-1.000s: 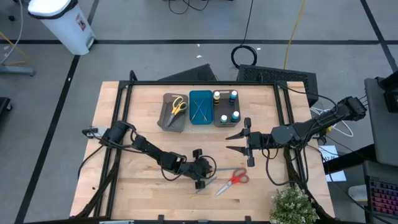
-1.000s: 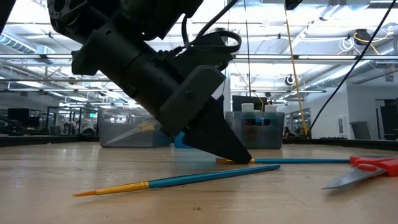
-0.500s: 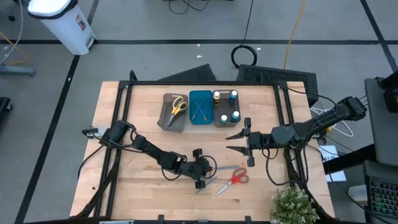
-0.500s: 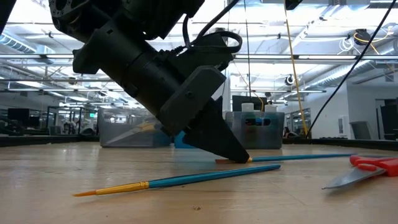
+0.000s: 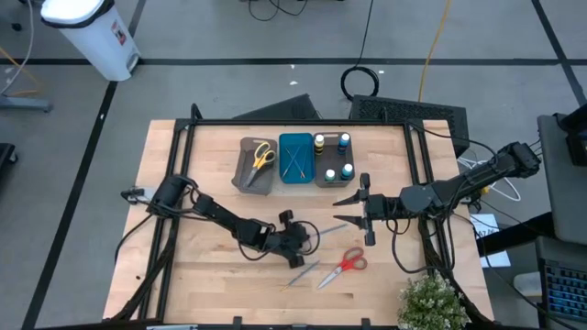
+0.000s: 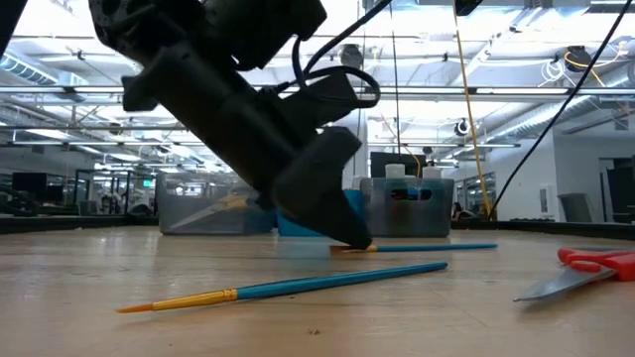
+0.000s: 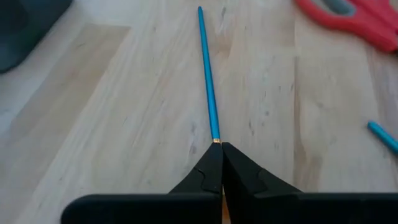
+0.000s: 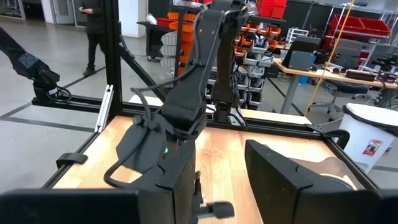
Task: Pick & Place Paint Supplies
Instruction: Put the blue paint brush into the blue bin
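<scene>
Left tool [image 7: 221,149] has shifted, now clamping one blue brush [image 7: 207,74] — another brush [image 5: 301,273] lies loose.

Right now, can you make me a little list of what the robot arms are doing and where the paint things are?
left gripper: shut on the blue paintbrush, low at the table
right gripper: open, empty, waiting at the right side
other paintbrush: lying loose on the table
red scissors: lying loose, near the table's front
yellow scissors: in the grey tray
paint bottles: in the tray at the back
</scene>
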You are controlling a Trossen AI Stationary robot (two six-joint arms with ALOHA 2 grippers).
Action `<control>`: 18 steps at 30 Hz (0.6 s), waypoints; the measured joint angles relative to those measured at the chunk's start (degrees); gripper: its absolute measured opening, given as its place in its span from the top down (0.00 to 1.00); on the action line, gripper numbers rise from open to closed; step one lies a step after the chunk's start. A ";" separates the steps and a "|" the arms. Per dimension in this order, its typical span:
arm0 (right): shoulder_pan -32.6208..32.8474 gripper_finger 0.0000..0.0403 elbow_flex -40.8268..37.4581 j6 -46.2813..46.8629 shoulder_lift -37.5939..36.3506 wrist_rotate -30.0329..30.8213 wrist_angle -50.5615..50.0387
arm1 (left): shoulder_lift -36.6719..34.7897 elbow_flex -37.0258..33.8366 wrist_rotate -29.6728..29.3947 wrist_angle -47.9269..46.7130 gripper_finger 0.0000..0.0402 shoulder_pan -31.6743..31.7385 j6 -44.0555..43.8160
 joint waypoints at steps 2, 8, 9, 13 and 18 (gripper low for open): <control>0.01 0.68 0.00 0.00 0.01 0.00 -0.20 | -1.70 -0.02 -0.81 -2.16 0.99 -0.02 0.05; -0.01 0.68 0.00 0.00 0.00 -0.01 -0.17 | -7.03 -0.10 -5.21 -8.46 1.00 -0.11 -0.18; -0.01 0.68 0.00 0.00 0.02 0.00 -0.19 | -7.76 0.00 -5.87 -9.24 1.00 -0.11 -0.44; -0.01 0.68 0.00 0.00 0.02 0.00 -0.22 | -9.69 0.00 -7.48 -10.97 1.00 -0.15 -1.41; -0.01 0.68 0.00 0.00 0.02 0.00 -0.20 | -10.58 0.09 -5.32 -11.40 1.00 -0.10 -1.45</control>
